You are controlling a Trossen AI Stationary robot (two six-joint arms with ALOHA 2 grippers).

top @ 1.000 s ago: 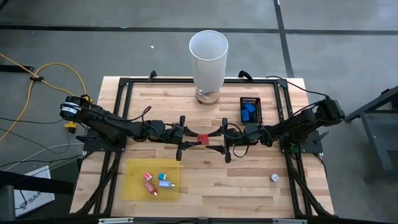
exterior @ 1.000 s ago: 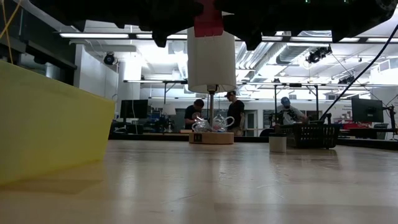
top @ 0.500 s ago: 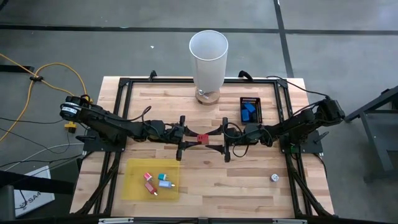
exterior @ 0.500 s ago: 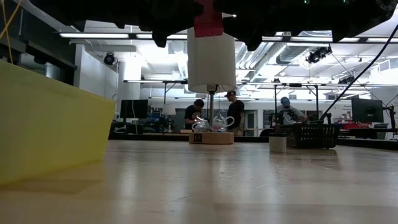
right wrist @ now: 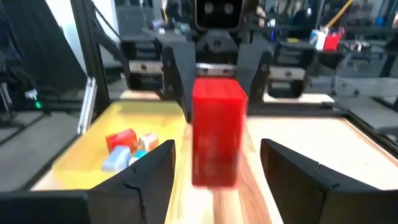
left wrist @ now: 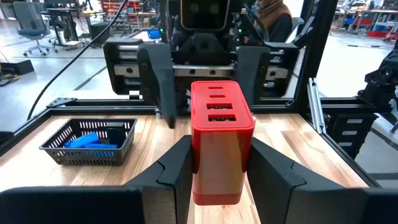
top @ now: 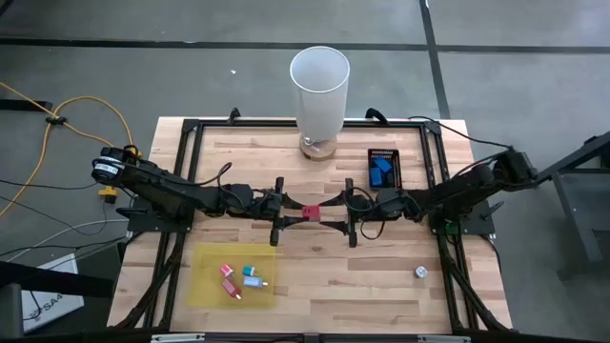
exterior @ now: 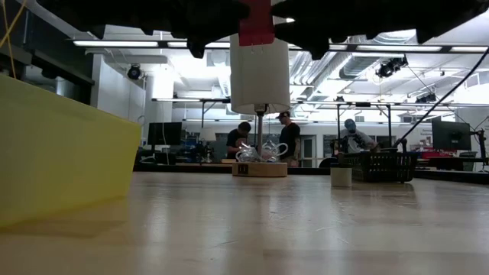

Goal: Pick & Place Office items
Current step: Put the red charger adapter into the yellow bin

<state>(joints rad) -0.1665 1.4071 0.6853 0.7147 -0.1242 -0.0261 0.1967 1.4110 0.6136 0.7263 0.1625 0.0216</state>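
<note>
Now, from above: red block [top: 310, 211] pinched mid-air at the tip of the left gripper [top: 303, 213], high over the middle of the table [top: 381, 276]; right gripper [top: 335, 213] directly opposite, fingers spread and clear of the block on both sides. Off toward the left arm's near side, yellow sheet [top: 205, 286] with a few small pieces on it; beyond the right gripper, black tray [top: 397, 167] with blue pieces, and a small whitish round piece [top: 420, 272] lying alone, well apart. From table height: only the block's underside [exterior: 254, 23] showing, hanging under the dark arms, well clear of the wood, tall white cylinder [exterior: 260, 72] behind. Through the left wrist: both fingers [left wrist: 177, 168] closed flat against the block's lower sides [left wrist: 219, 140], slotted top face free, right gripper facing just beyond. Through the right wrist: block [right wrist: 216, 130] standing between wide fingers [right wrist: 152, 171], touching neither. Probably hard moulded plastic, light, stiff, rather smooth, so liable to slip or twist under a corner grip; best taken across two flat parallel sides, squarely, above the left fingers, with modest force.
</note>
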